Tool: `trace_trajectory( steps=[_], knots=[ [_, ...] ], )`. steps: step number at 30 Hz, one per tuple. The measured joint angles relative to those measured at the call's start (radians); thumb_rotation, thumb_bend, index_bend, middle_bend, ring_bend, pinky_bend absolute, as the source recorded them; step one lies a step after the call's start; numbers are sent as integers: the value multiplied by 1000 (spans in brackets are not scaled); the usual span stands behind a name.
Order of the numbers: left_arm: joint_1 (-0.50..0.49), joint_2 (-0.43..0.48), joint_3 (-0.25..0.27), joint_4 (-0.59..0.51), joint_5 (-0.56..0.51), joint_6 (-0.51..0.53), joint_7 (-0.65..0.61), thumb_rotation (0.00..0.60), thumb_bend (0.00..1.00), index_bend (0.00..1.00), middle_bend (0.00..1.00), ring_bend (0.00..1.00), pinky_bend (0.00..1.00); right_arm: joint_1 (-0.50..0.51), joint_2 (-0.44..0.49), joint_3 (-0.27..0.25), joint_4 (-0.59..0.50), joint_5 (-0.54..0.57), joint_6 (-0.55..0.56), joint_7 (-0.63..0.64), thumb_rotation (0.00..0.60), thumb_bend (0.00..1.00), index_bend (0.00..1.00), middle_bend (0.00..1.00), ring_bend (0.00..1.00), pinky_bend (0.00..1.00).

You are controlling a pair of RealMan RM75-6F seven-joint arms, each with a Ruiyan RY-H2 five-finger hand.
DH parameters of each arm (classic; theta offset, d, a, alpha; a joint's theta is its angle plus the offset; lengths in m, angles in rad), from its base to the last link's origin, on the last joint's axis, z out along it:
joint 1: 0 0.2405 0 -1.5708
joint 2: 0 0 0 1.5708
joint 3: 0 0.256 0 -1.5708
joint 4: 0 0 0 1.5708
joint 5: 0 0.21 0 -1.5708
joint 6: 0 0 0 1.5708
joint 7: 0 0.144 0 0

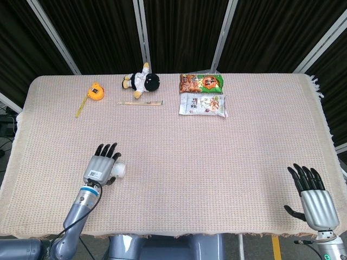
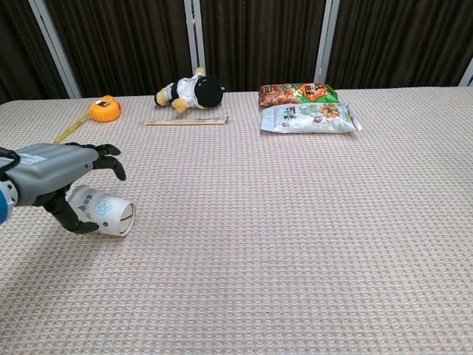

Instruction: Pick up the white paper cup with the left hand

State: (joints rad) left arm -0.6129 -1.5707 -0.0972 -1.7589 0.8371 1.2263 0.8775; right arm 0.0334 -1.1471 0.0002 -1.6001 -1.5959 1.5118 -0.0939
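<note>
The table (image 1: 244, 162), covered with a beige woven cloth, carries everything. The white paper cup (image 2: 103, 214) lies on its side near the front left edge, its closed base turned toward the middle of the table. In the chest view its inside cannot be seen, so I cannot tell whether it is empty.

The left hand (image 1: 102, 168) is over the cup from above. Its fingers (image 2: 103, 155) are stretched out and a little apart over the top of the cup, and the thumb curls down at the near side. It covers the cup but I judge that it does not grip it yet, because the fingers are not wrapped around the wall. So the step in hand is the grasp itself, and the lift is not yet begun. The next move needs the fingers to close around the body of the cup, gently, since a paper wall can crush and a lying cup can roll away.

The right hand (image 1: 313, 201) rests at the front right corner, well apart, fingers straight and spread, holding nothing.

At the far side lie two snack bags (image 1: 201, 95), both closed, a plush doll (image 1: 142, 81), a yellow tape measure (image 1: 95, 91) and a pair of chopsticks (image 1: 140, 103).
</note>
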Motion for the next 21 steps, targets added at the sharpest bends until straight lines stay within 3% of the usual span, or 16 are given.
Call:
trace_trajectory(
  steps=[6, 9, 13, 21],
  knots=[
    [-32, -66, 3, 36, -65, 45, 96, 600, 184, 236, 0, 0, 0, 1, 0, 0, -2, -2, 0, 0, 600, 14, 0, 0, 0, 0],
    [-39, -90, 4, 59, -68, 51, 101, 600, 183, 306, 0, 0, 0, 1, 0, -1, -2, -2, -1, -2, 600, 14, 0, 0, 0, 0],
    [-41, -114, 4, 86, -58, 59, 91, 600, 183, 427, 0, 0, 0, 0, -1, -1, -1, -3, 0, -4, 600, 14, 0, 0, 0, 0],
    [-25, -133, -3, 100, -3, 63, -12, 600, 184, 433, 0, 0, 0, 1, -1, -1, -1, -2, -2, -3, 600, 15, 0, 0, 0, 0]
  ],
)
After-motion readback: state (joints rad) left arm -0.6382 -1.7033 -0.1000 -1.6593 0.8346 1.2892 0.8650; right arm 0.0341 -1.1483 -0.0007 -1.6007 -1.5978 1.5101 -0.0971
